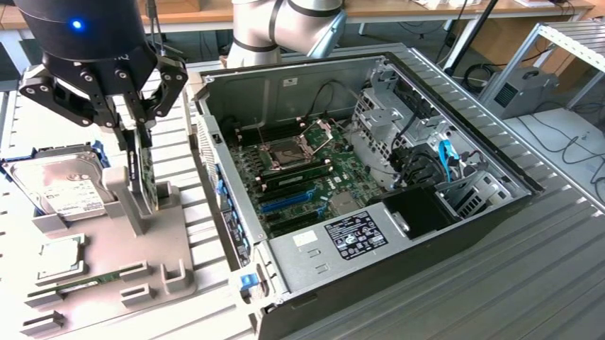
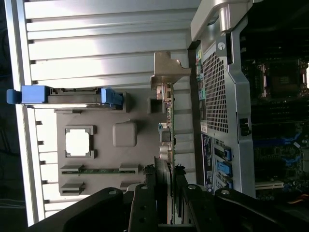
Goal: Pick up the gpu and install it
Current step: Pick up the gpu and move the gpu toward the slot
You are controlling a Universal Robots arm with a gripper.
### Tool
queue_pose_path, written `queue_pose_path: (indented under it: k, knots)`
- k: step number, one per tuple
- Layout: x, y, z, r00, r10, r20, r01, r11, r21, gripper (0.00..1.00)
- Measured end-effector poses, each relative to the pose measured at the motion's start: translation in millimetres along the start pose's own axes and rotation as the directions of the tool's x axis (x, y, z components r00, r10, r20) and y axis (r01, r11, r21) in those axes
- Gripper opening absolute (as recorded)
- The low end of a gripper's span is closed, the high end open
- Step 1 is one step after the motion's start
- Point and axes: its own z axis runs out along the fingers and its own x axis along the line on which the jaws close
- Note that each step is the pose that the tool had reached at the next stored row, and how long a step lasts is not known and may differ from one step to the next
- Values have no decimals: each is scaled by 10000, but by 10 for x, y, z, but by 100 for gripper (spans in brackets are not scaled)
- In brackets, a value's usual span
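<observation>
The black two-fingered gripper hangs over the grey moulded parts holder. Its fingers are clamped against both faces of the slim dark gpu card, which stands on edge among the holder's upright posts. The card is just beside the silver hard drive with a white label, to the exterior view's left of the open grey metal computer case.

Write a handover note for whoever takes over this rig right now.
Gripper: closed on the top edge of the gpu, at the exterior view's left.
Gpu: upright in the grey parts holder, next to the hard drive, not lifted clear.
Done: card grasped.
Left: the lift and the install. The open computer case has no card on its motherboard yet.
</observation>
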Motion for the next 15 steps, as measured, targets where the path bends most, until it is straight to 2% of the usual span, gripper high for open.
queue_pose_path:
  k: [15]
  knots:
    - [0, 13, -47, 10000, 1, 0, -1, 10000, 0, 26]
